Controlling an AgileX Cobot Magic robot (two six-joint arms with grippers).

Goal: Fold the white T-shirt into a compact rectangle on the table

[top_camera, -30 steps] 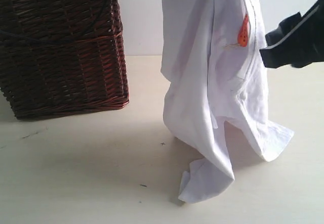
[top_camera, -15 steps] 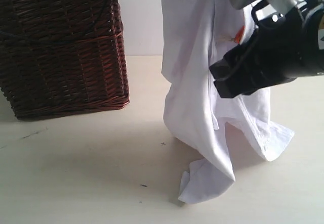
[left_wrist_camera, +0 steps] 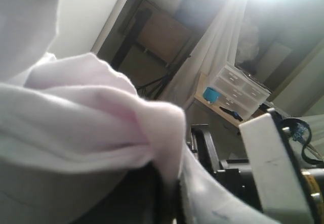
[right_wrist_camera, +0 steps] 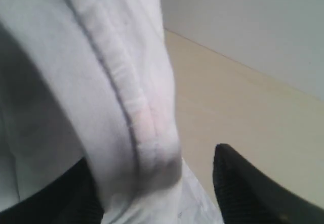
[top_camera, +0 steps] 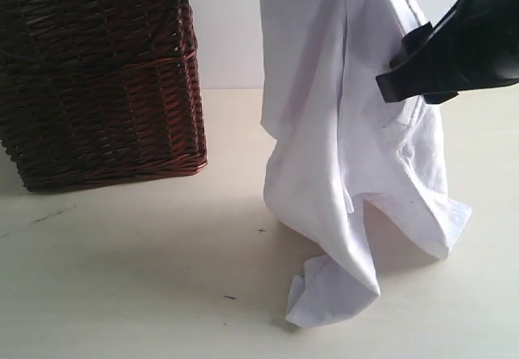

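- My left gripper [left_wrist_camera: 167, 196] was clamped shut on a bunched fold of the white cotton T-shirt [top_camera: 324, 132]. In its wrist view the cloth swelled over the dark jaws and hid nearly all of them.
- In the exterior view that gripper sat out of sight above the top edge, and the shirt's upper part was cut off there too.
- The shirt hung as a long crumpled column. Its lower end slumped onto the pale cream wood-grain table [top_camera: 122, 278], with one flap spread toward the right of that view.
- My right gripper [right_wrist_camera: 152, 193] stood open, its two black fingers [right_wrist_camera: 243, 188] on either side of a thick stitched edge of the shirt. One finger was mostly covered by cloth and perhaps touched it, though I could not tell.
- In the exterior view that gripper showed only as a black wedge against the shirt's right edge, its arm cropped by the frame.
- The dark brown wicker basket [top_camera: 97, 83] stood on the table to the left, apart from the shirt, with its top and left side cropped.
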